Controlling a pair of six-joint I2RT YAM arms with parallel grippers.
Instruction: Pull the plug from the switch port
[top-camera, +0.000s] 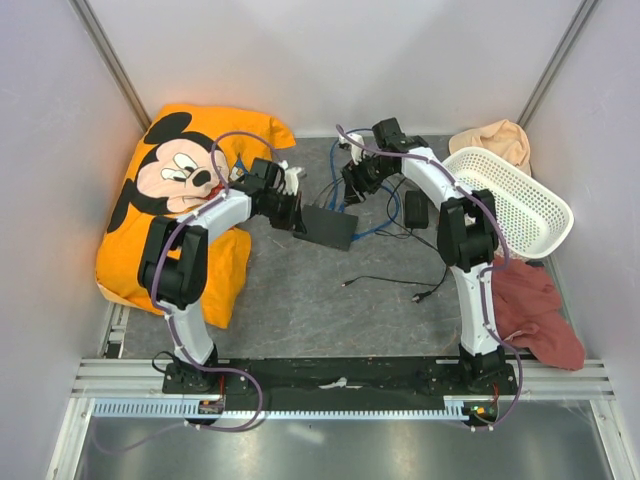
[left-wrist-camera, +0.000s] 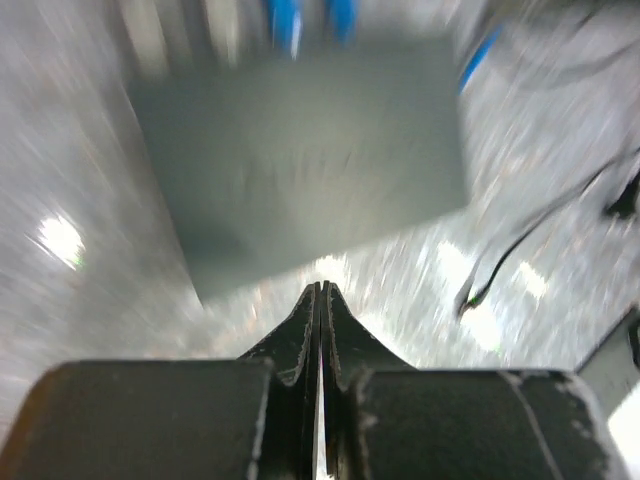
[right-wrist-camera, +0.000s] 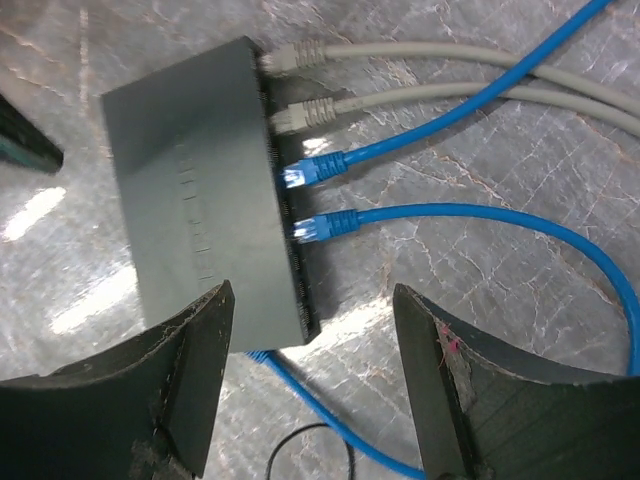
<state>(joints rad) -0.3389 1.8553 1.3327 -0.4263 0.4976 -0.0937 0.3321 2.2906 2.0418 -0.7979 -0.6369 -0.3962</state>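
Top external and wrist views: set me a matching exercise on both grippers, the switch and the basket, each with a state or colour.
Things:
1 left gripper
2 right gripper
3 switch
4 basket

States:
a white mesh
b open
c black, with grey plugs and blue plugs in it
d shut, empty

Pairs: 1-d, 2-b, 3-c, 4-a
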